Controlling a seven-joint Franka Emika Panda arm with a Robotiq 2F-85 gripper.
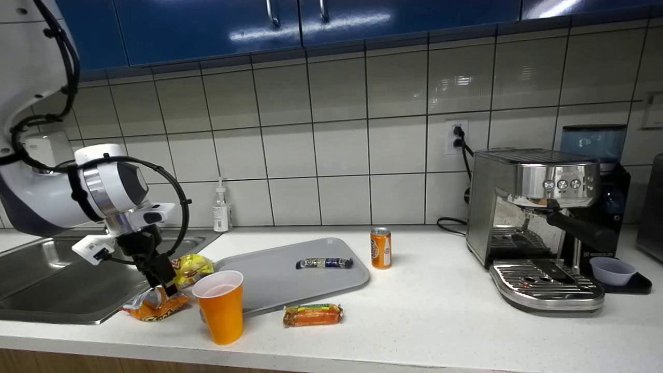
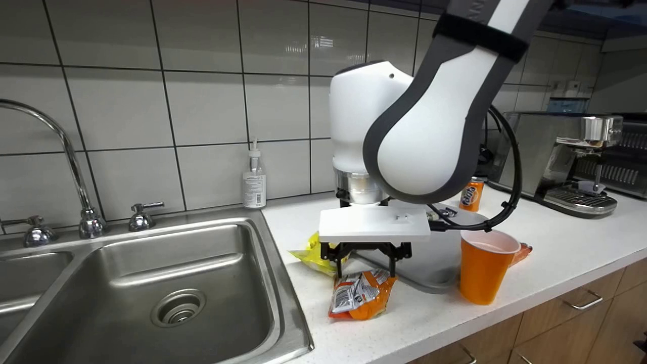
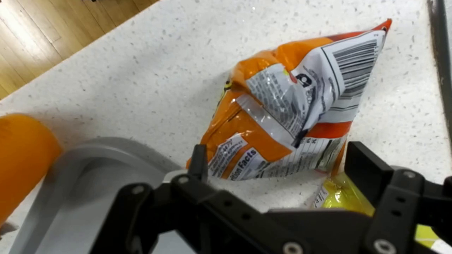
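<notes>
My gripper point(image 3: 277, 151) points down over the counter with its jaws wide apart. A crumpled orange snack bag point(image 3: 282, 106), its back label and barcode facing up, lies just beyond and partly between the fingers. In an exterior view the fingertips hang at the wall-side end of that orange bag point(image 2: 371, 298); whether they touch it I cannot tell. Beside it, nearer the wall, is a yellow bag point(image 1: 192, 269), partly covered by the right finger in the wrist view. An orange cup point(image 1: 222, 311) stands upright by the corner of a grey tray point(image 1: 279, 285).
The tray carries a dark wrapped bar point(image 1: 325, 263). In front of it lies an orange-wrapped packet point(image 1: 313, 315), and a Fanta can point(image 1: 380, 248) stands behind. A sink point(image 2: 290, 303) borders the bags. A soap bottle point(image 2: 254, 182) stands by the wall, an espresso machine point(image 1: 538, 176) farther off.
</notes>
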